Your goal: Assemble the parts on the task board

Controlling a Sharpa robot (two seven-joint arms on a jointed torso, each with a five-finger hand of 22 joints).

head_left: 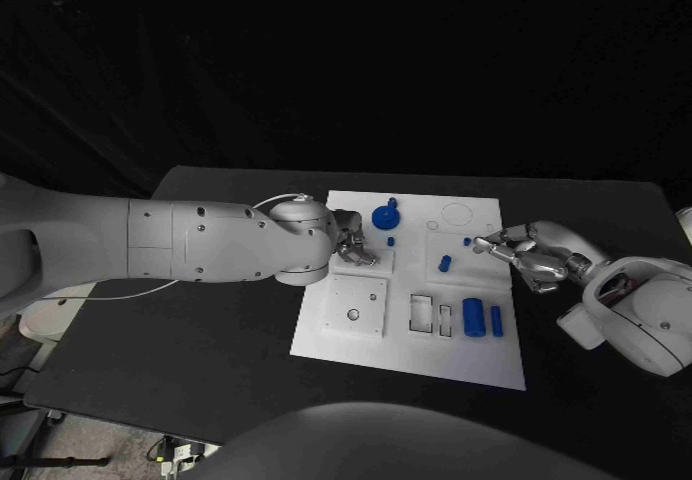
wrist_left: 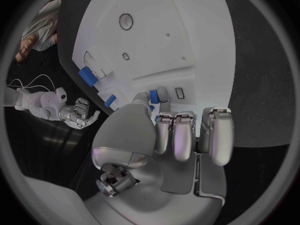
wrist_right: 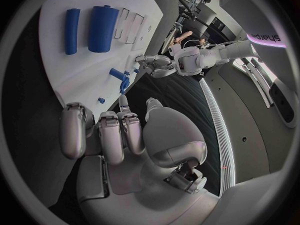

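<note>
- Head view: the board (head_left: 411, 350) lies in the middle of the bench (head_left: 216, 370). Your left hand (head_left: 351, 250) hovers over the board's left edge, just beside a small blue peg (head_left: 389, 241) and near the round blue knob (head_left: 385, 216). Your right hand (head_left: 522, 255) is at the board's right edge, fingers reaching toward a tiny blue piece (head_left: 469, 241). A short blue pin (head_left: 444, 264) lies between the hands. A thick blue cylinder (head_left: 473, 317) and a thin blue bar (head_left: 496, 320) lie near the front edge, beside two rectangular slots (head_left: 433, 314).
- Left wrist view: the left hand (wrist_left: 178, 135) has its fingers (wrist_left: 214, 135) curled forward, with a blue part (wrist_left: 152, 97) pinched at the thumb tip.
- Right wrist view: the right hand (wrist_right: 119, 135) has its fingers (wrist_right: 73, 130) curled and nothing visibly in them; the tiny piece (wrist_right: 101, 100) lies just clear of the fingertips on the board (wrist_right: 53, 70).
- Judged step: put the small blue part held in the left hand into its hole. Lower slowly and keep it upright so that it enters its hole squarely.
- Risk: small parts are likely to roll or flick away if nudged off-centre.
</note>
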